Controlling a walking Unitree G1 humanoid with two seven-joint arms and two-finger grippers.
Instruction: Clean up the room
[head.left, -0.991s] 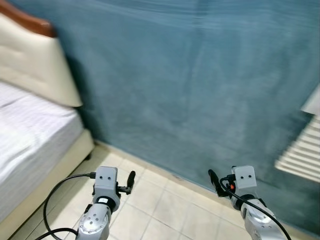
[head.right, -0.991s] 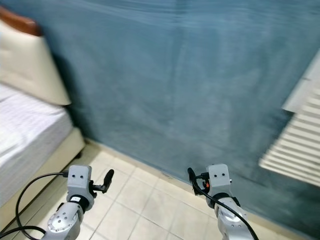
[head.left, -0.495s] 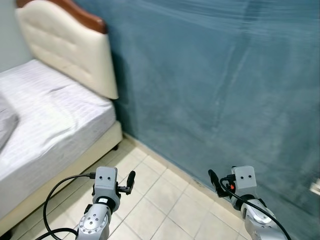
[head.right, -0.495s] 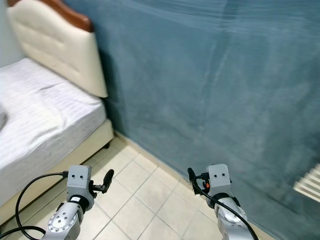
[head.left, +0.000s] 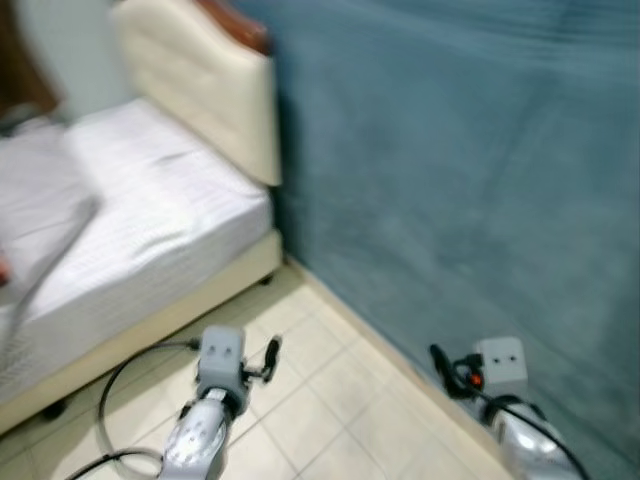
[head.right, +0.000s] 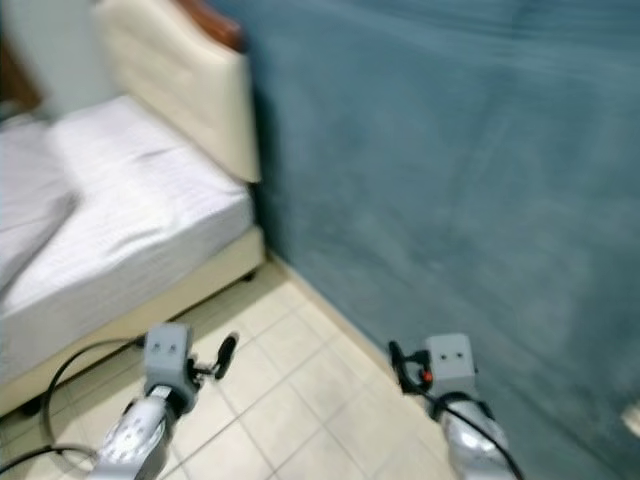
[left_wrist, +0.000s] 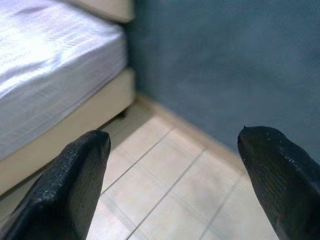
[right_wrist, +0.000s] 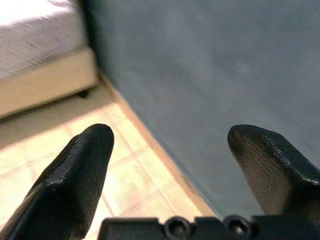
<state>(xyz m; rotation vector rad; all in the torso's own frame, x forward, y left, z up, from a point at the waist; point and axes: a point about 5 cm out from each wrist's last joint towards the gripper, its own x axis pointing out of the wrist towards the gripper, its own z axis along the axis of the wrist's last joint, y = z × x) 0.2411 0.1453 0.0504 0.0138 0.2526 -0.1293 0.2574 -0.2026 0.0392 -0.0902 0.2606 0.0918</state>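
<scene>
- The left silver metal arm (head.left: 197, 445) ends in a rounded joint housing topped by a boxy grey wrist block (head.left: 221, 352) marked with two small dark dots.
- A thin black cable (head.left: 120, 385) loops out from that block.
- The right silver arm (head.left: 525, 450) carries a matching grey block (head.left: 501, 361) with a small red-orange spot beside it.
- The long black fingers (left_wrist: 75, 185) have a finely pebbled, matte surface with rounded tips.
- Round screw holes (right_wrist: 172, 226) sit in the right gripper's black base.
</scene>
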